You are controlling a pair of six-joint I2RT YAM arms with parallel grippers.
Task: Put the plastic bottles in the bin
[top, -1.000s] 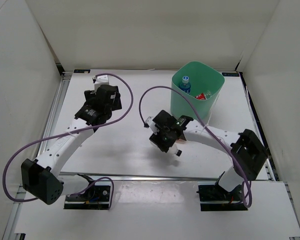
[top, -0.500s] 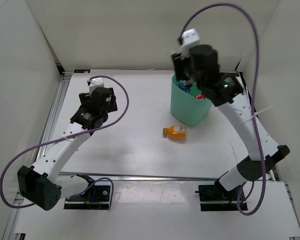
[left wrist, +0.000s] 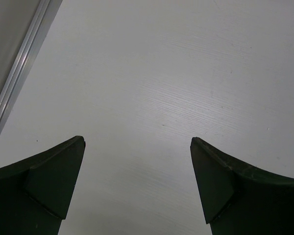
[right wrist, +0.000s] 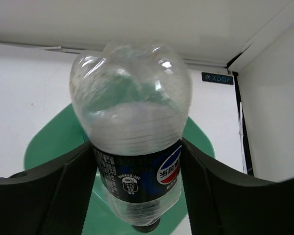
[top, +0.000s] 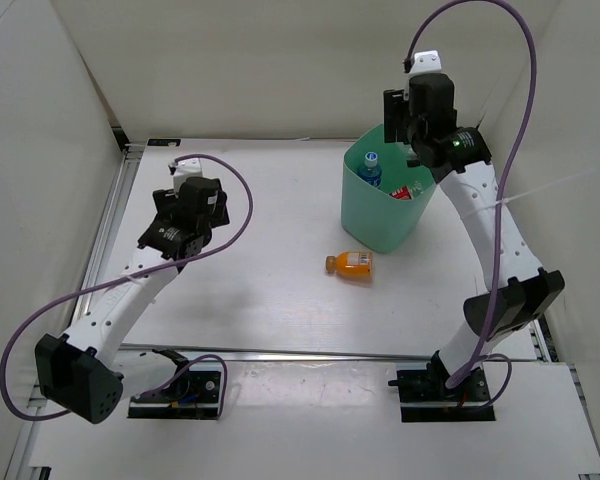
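Note:
The mint-green bin (top: pixel 385 225) stands at the back right; a blue-label bottle (top: pixel 371 168) and a red-label bottle (top: pixel 408 190) lie inside. My right gripper (top: pixel 412 135) hangs over the bin's far rim, opening around the clear bottle with dark label and black cap (right wrist: pixel 137 147), cap down above the bin (right wrist: pixel 54 142). The orange bottle (top: pixel 351 264) lies on its side on the table in front of the bin. My left gripper (top: pixel 185 215) is open and empty over bare table at the left; its fingers (left wrist: pixel 49 181) are wide apart.
White walls enclose the table on the left, back and right. An aluminium rail (left wrist: pixel 19 78) runs along the table's left edge. Purple cables loop off both arms.
My right arm carried the dark-label bottle up from the table middle to above the bin, uncovering the orange bottle. In the last half second it shifted right over the rim. The left arm barely moved.

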